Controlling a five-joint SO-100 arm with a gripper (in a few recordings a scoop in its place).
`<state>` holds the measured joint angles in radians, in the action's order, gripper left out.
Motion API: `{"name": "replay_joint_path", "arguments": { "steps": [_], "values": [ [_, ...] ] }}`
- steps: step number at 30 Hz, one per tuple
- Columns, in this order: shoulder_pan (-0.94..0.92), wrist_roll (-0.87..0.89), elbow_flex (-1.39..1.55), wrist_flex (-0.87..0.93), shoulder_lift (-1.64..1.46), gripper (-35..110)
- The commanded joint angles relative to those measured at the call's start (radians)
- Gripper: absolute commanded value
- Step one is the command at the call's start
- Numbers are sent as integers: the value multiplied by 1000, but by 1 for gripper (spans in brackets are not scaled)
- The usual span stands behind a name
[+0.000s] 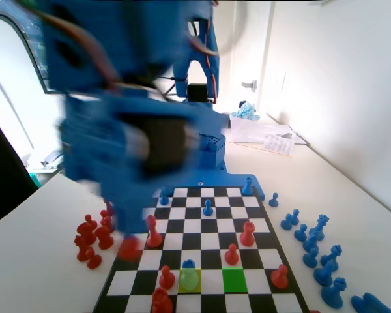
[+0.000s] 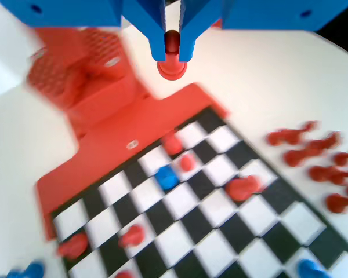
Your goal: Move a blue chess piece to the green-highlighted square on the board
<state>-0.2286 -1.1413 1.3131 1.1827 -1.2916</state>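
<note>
In the fixed view the blue piece (image 1: 189,265) stands on the lime square near the left, the green square (image 1: 234,280) right of it is bare — nothing moved there yet. The hand (image 2: 171,57) is clamped on a red piece (image 2: 171,65).

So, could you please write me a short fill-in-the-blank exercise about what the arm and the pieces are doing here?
1. The piece gripped between the fingers is ___ in colour.
2. In the fixed view, the short blue piece stands to the ___ of the green square.
3. The green square is ___ of pieces.
4. In the fixed view, the spare blue pieces off the board stand on its ___ side.

Missing words: red; left; empty; right.
</note>
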Motion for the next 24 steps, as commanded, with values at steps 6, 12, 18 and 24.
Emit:
{"name": "replay_joint_path", "arguments": {
  "steps": [6,12,18,24],
  "values": [
    [-221,-41,140,26,-218,1],
    [-324,-66,261,9,-276,1],
    [-419,-97,373,-23,-336,1],
    [-491,-132,483,-89,-354,1]
  ]
}}
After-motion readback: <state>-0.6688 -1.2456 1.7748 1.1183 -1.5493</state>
